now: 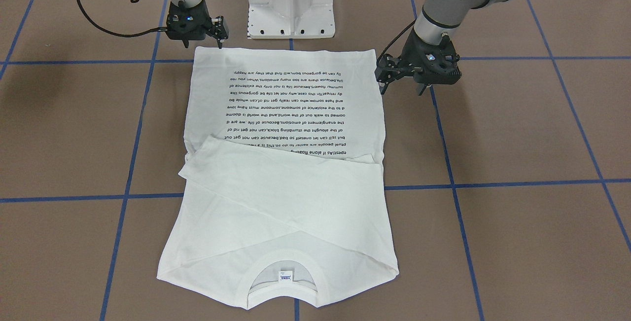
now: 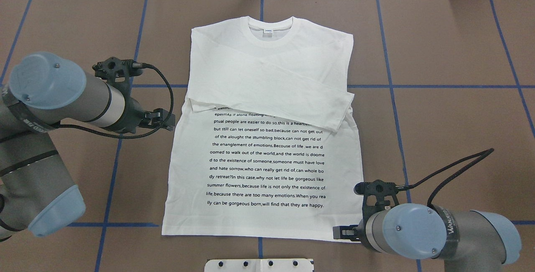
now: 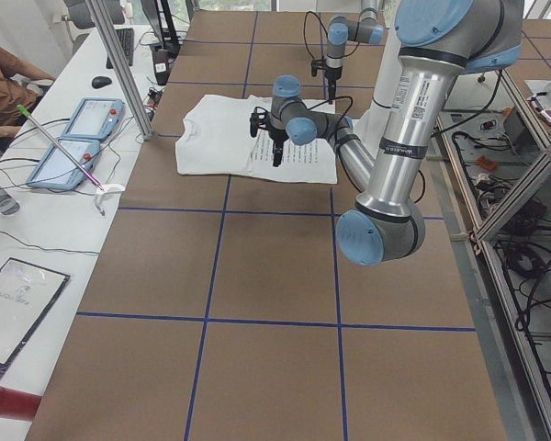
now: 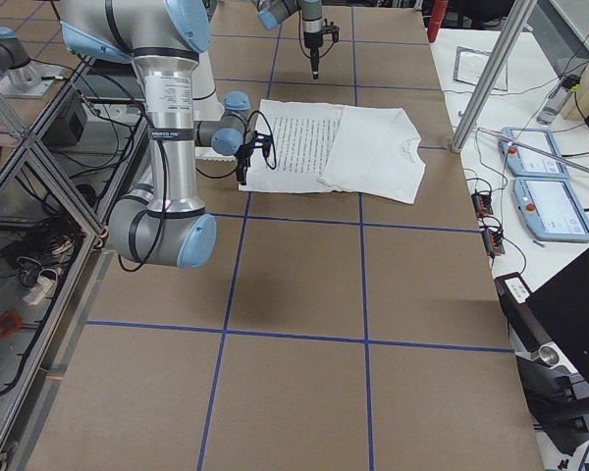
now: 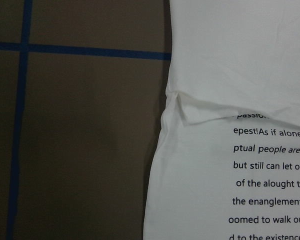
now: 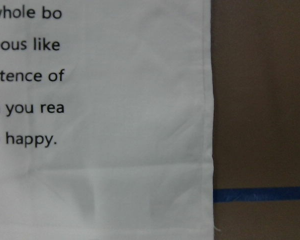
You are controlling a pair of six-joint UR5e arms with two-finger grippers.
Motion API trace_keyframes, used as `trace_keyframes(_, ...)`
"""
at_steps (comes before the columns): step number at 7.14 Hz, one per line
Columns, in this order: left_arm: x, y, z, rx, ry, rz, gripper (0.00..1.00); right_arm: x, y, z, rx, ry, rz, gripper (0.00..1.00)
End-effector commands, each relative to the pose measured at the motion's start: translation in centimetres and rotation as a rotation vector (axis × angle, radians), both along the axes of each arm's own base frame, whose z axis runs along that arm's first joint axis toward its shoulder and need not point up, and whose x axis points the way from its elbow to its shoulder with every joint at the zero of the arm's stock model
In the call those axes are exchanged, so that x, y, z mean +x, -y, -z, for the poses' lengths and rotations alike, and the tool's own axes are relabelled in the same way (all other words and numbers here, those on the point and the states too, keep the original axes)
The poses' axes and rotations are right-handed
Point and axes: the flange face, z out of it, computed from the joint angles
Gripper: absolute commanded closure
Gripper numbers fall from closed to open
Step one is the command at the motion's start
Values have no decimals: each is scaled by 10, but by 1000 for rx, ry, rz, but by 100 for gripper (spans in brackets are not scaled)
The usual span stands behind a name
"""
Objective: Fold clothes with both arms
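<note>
The white T-shirt (image 2: 267,159) lies flat on the brown table with its black text side up. Both sleeves are folded across the chest, the collar (image 2: 269,29) points away from the robot, and the hem is nearest its base. My left gripper (image 2: 167,120) (image 1: 402,88) hovers open beside the shirt's left edge, near the folded sleeve's end (image 5: 190,112). My right gripper (image 2: 339,232) (image 1: 203,45) hovers open over the hem's right corner (image 6: 190,200). Neither gripper holds cloth, and neither wrist view shows any fingers.
The white pedestal base (image 1: 291,5) stands just behind the hem. Blue tape lines (image 2: 418,86) grid the brown tabletop. In the exterior left view, a person (image 3: 5,78) sits at a side bench with two tablets (image 3: 73,138), and a metal post (image 3: 119,64) stands at the table's edge.
</note>
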Motion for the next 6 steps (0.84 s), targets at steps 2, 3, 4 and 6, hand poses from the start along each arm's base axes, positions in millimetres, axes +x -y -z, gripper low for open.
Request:
trace_keyframes(2, 3, -2, 3, 1, -5, -2, 1, 0, -1, -1, -5, -3, 2, 1)
trace_keyframes(3, 4, -3, 5, 1, -8, -2, 1, -1, -1, -4, -6, -7, 2, 2)
trace_keyframes(4, 4, -2, 6, 1, -9, -1, 1, 0, -1, -4, -5, -7, 6, 2)
trace_keyframes(6, 7, -4, 10, 4, -17, -4, 1, 7, -1, -7, -4, 7, 9, 1)
